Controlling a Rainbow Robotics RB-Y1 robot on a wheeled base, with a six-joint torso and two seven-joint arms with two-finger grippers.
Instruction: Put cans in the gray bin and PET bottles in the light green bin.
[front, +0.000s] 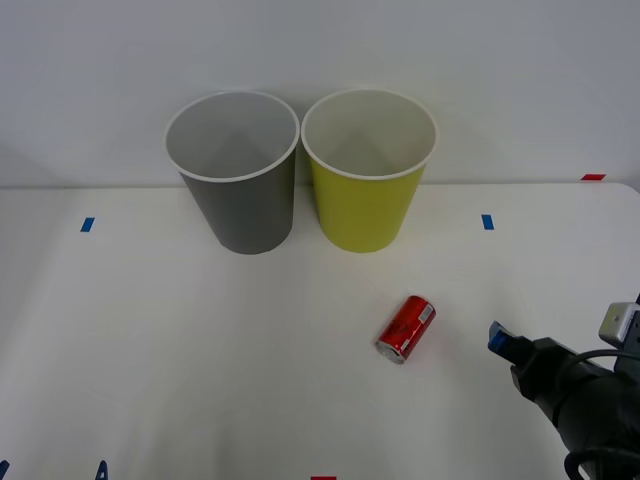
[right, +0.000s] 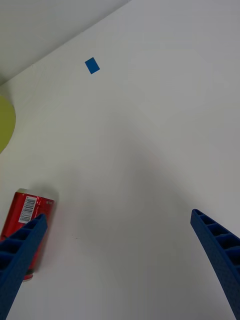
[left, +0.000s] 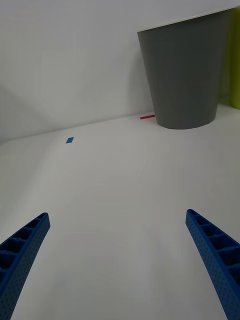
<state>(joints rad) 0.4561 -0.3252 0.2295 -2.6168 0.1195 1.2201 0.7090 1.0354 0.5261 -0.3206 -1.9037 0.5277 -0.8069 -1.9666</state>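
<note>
Because the small red cylindrical metal can (front: 405, 328) lies on its side on the white tabletop (front: 200, 360), beside the open right gripper (right: 117, 250), an off-centre closure could roll it away.

White table (front: 150, 350), plain pale wall (front: 500, 60)

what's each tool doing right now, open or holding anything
Left tool: open, holding nothing, low over the white table.
Right tool: open, holding nothing, beside the small red drink can.
</note>
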